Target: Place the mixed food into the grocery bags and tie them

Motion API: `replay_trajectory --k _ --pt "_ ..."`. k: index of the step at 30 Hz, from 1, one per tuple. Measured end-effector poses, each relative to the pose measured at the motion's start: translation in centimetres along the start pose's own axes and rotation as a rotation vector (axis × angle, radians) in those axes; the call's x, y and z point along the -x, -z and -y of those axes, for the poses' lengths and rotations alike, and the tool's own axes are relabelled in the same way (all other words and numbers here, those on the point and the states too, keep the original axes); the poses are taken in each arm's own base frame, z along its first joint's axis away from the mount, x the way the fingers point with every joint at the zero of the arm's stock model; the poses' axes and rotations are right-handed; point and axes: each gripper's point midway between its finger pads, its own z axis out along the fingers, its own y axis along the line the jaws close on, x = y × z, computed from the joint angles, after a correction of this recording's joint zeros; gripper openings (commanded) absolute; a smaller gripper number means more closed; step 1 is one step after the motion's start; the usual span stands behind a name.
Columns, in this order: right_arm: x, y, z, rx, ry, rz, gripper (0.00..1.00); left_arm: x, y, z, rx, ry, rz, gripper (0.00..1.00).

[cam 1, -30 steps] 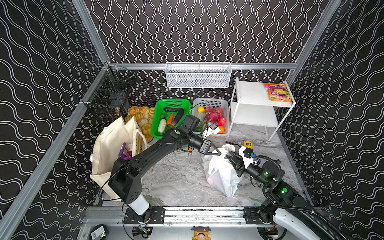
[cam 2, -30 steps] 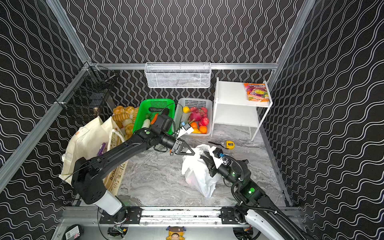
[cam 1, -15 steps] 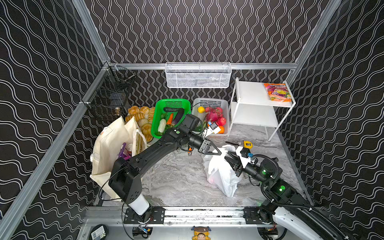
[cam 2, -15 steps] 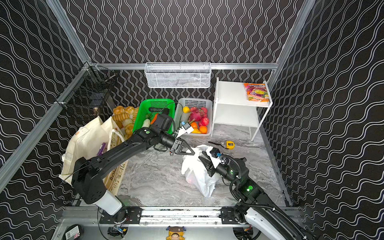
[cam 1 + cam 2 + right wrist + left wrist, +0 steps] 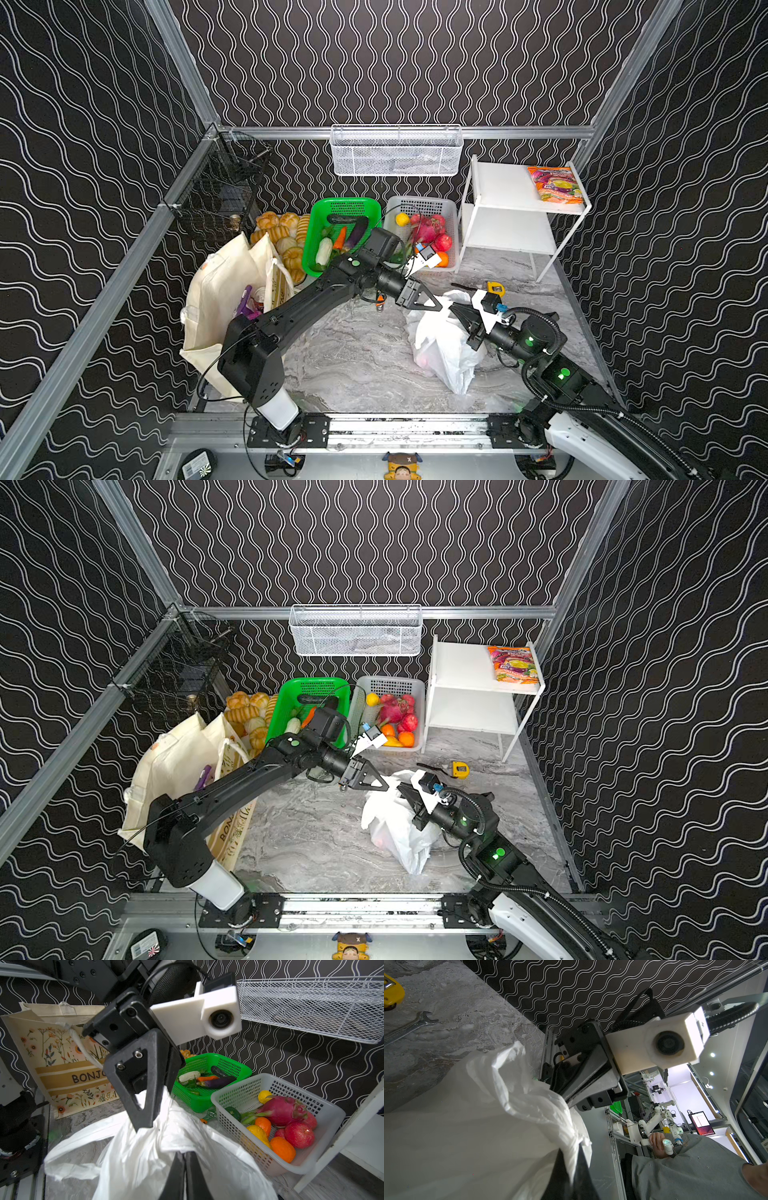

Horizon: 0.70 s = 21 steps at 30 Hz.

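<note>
The white plastic bag (image 5: 440,349) (image 5: 395,833) sits slumped on the marble table, right of centre in both top views. My left gripper (image 5: 437,308) (image 5: 571,1152) is shut on a bunched strip of its top. My right gripper (image 5: 454,307) (image 5: 185,1154) is shut on the bag's top edge, tip to tip with the left one. The bag's contents are hidden. The cream canvas tote (image 5: 220,286) (image 5: 62,1064) stands at the left, with a purple packet (image 5: 243,298) and a red can (image 5: 260,294) in its mouth.
A green basket (image 5: 316,232) of vegetables and a white basket (image 5: 451,208) of fruit stand at the back, with bread rolls (image 5: 278,226) beside them. A white shelf (image 5: 511,208) carries a snack packet (image 5: 557,185). A yellow tape measure (image 5: 495,287) and a wrench (image 5: 409,1026) lie behind the bag.
My right gripper has moved in toward the left gripper and closed on the bag's top. The left arm has held still with its grip.
</note>
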Motion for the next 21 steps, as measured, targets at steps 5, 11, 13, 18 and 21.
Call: replay_trajectory --k 5,11,13,18,21 --pt "0.4 0.9 0.5 -0.041 -0.001 -0.007 0.00 0.2 0.9 -1.1 0.084 0.003 0.028 0.25" --pt "0.6 1.4 0.8 -0.061 -0.004 -0.046 0.00 0.4 1.4 -2.1 0.142 0.027 0.065 0.12" --pt "0.5 1.6 1.0 -0.074 -0.004 -0.055 0.00 0.6 1.4 -2.0 0.141 0.021 0.074 0.07" --pt "0.4 2.0 1.3 -0.095 -0.008 -0.062 0.03 0.7 1.3 -2.3 0.139 0.027 0.075 0.00" --pt "-0.5 1.6 1.3 -0.092 -0.017 -0.085 0.13 0.6 1.2 -2.4 0.129 0.026 0.077 0.00"
